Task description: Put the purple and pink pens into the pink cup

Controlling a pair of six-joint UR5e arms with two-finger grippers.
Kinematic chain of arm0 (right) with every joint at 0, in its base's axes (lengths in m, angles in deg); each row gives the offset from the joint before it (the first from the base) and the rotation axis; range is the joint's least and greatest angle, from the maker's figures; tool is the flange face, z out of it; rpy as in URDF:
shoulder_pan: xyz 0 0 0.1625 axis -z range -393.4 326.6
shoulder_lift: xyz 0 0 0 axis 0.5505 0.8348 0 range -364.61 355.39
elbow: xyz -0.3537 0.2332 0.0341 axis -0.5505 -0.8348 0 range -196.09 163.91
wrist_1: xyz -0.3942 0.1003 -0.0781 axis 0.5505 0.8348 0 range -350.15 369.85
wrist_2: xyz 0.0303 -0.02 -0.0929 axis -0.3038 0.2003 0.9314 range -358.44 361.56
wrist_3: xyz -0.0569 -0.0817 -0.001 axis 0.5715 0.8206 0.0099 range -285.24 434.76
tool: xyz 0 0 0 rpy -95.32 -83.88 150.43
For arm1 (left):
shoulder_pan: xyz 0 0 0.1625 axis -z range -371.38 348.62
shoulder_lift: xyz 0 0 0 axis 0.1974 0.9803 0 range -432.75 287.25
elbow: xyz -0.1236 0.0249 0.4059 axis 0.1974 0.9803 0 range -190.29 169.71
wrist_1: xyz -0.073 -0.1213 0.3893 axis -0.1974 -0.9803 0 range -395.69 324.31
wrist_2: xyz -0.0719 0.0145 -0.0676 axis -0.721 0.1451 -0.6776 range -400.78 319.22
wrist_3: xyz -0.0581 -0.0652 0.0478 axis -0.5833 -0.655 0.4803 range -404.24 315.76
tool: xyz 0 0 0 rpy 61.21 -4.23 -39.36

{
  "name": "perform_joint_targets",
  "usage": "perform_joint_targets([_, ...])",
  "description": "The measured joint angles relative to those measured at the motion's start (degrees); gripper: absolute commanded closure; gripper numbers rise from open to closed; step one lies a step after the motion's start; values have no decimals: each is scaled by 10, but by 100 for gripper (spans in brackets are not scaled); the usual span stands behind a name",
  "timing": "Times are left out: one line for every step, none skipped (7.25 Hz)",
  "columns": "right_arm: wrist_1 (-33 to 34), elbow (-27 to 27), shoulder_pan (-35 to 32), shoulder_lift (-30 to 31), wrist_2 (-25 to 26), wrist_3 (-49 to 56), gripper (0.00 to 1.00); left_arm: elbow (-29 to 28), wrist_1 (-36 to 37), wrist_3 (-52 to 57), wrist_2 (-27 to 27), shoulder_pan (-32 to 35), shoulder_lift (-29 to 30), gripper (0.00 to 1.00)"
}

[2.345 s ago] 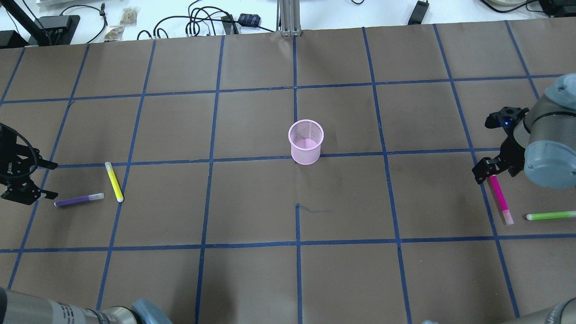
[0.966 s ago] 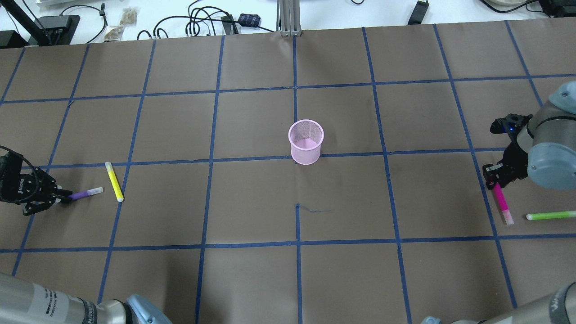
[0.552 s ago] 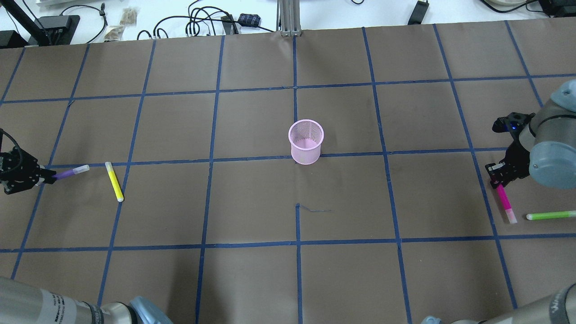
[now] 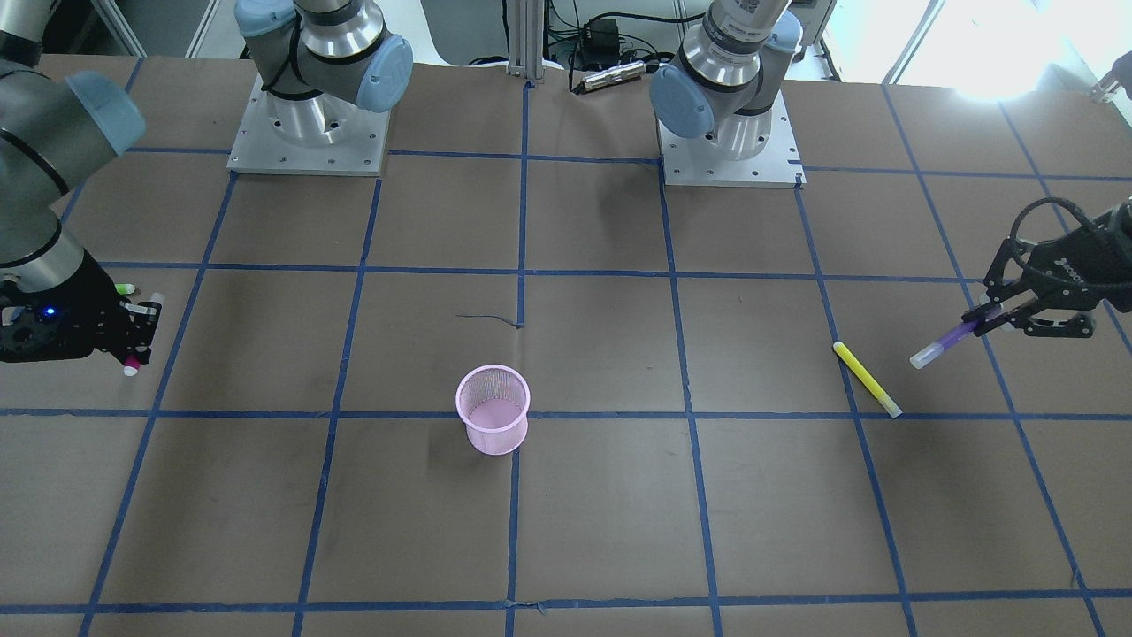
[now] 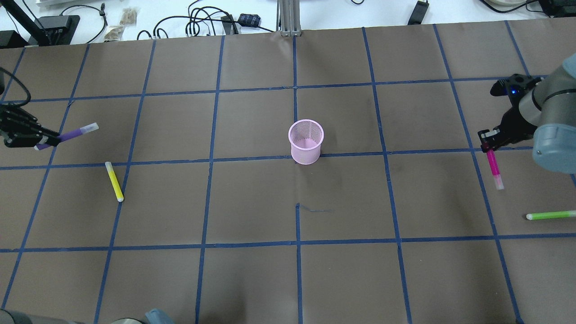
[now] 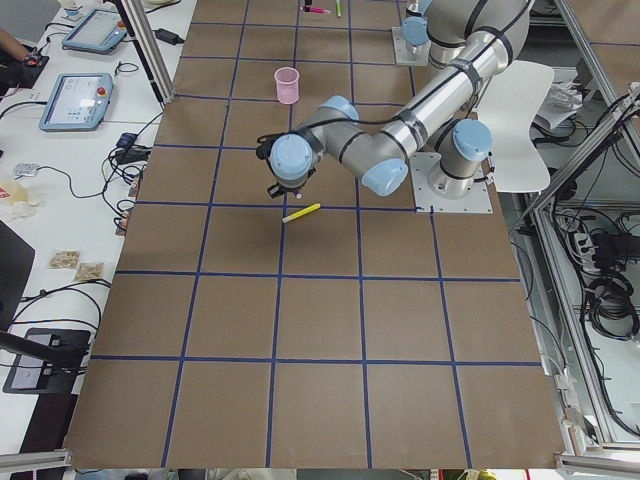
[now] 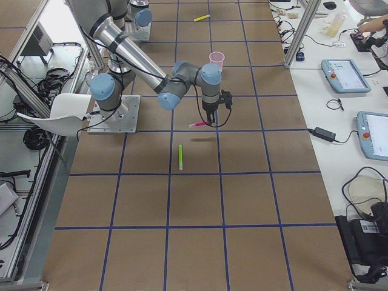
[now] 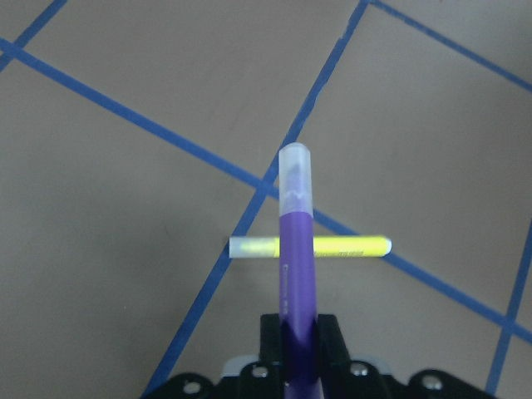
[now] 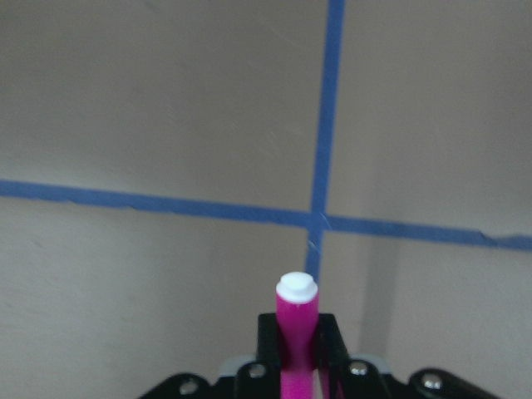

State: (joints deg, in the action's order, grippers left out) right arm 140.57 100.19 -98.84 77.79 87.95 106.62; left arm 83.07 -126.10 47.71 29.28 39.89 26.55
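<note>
2 pens are in hand: the left gripper [image 5: 49, 139] is clamped on the tail of the purple pen [image 5: 74, 133], and the right gripper [image 5: 487, 143] is pinched on 1 end of the pink pen [image 5: 493, 167]. Both pens look clear of the table [image 5: 252, 202]. The pink cup [image 5: 306, 141] stands upright and empty mid-table, well apart from both grippers and inboard of each, so each arm must carry toward the centre. The right looks the nearer of the 2. The purple pen's long axis runs nearly level, cap leading approx. toward the cup, so it needs tipping to vertical before the drop. The pink pen's axis runs from the fingers toward the robot's side, not at the cup. Overhead shows the pink pen's full length, whereas the front view hides all but its tip behind the gripper. The right-side view adds its shadow on the paper, i.e. it's airborne. The left wrist cam shows the yellow pen [image 8: 309, 247] crossing under the purple pen, though overhead puts them apart. The green pen [image 5: 551, 215] lies idle near the right arm.
</note>
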Motion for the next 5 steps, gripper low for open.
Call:
perform_joint_targets([9, -7, -38, 26, -26, -22, 100, -7, -8, -97, 6, 46, -31, 100])
perform_joint_targets([21, -18, -73, 40, -38, -41, 100, -9, -13, -195, 10, 86, -56, 100])
perform_joint_targets([29, -31, -94, 45, -44, -55, 100, -10, -16, -303, 12, 120, -74, 100])
perform_joint_targets([31, -45, -103, 45, -46, -61, 100, -10, -16, -419, 10, 153, -86, 100])
perform_joint_targets([30, -54, -106, 45, -47, -63, 100, -11, -13, -535, 9, 187, -94, 100])
